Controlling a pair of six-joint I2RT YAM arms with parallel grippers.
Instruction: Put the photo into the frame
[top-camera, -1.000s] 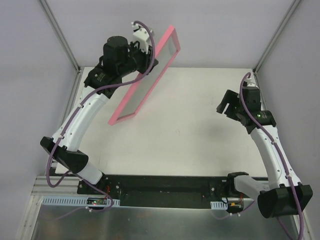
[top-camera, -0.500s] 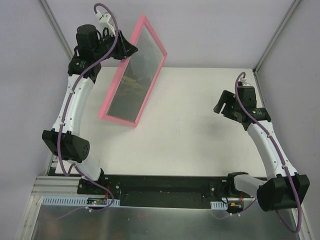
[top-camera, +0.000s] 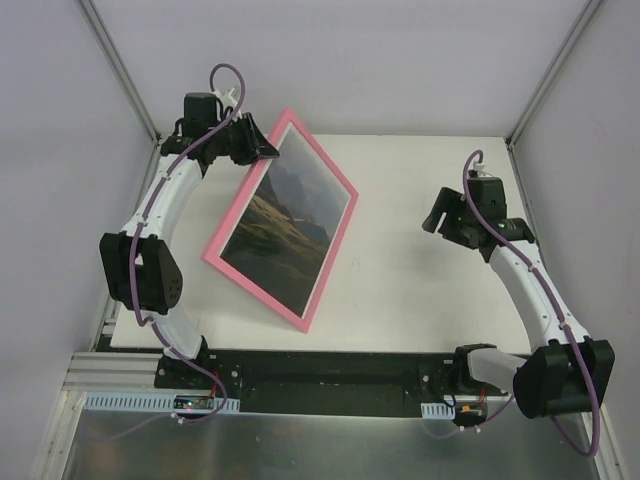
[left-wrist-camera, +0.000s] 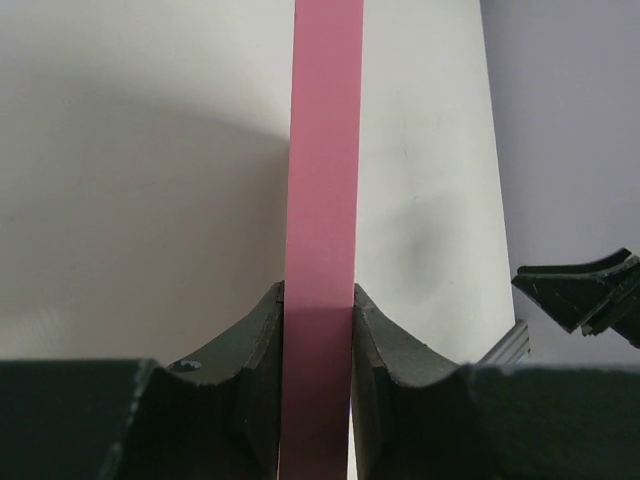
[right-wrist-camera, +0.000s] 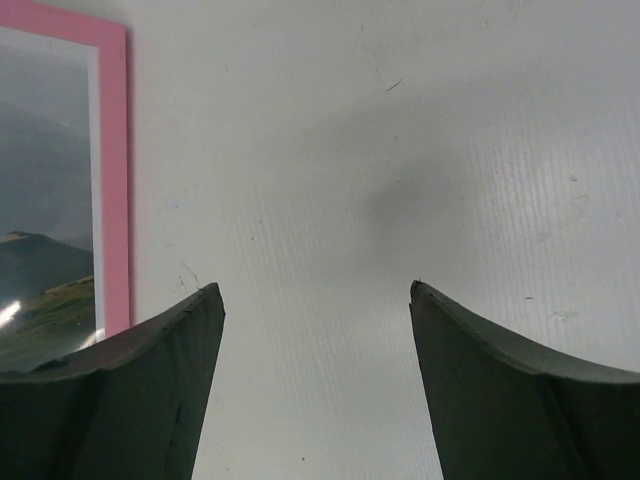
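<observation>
Pinching the frame (top-camera: 322, 163) by its top edge at upper left, left gripper (left-wrist-camera: 318, 300) clamped on the pink rim, tilting it to show the photo (top-camera: 285, 225) seated inside; holding right gripper (right-wrist-camera: 315, 295) spread wide, empty, over the table (top-camera: 400, 280) at right, likely out of the way

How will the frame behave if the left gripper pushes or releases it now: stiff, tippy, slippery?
Probably stiff: the frame looks straight though the left gripper pinches only one edge. Likely tippy: it leans tilted, so released it would probably fall flat. The thin, smooth edge may slip in that grip.
</observation>
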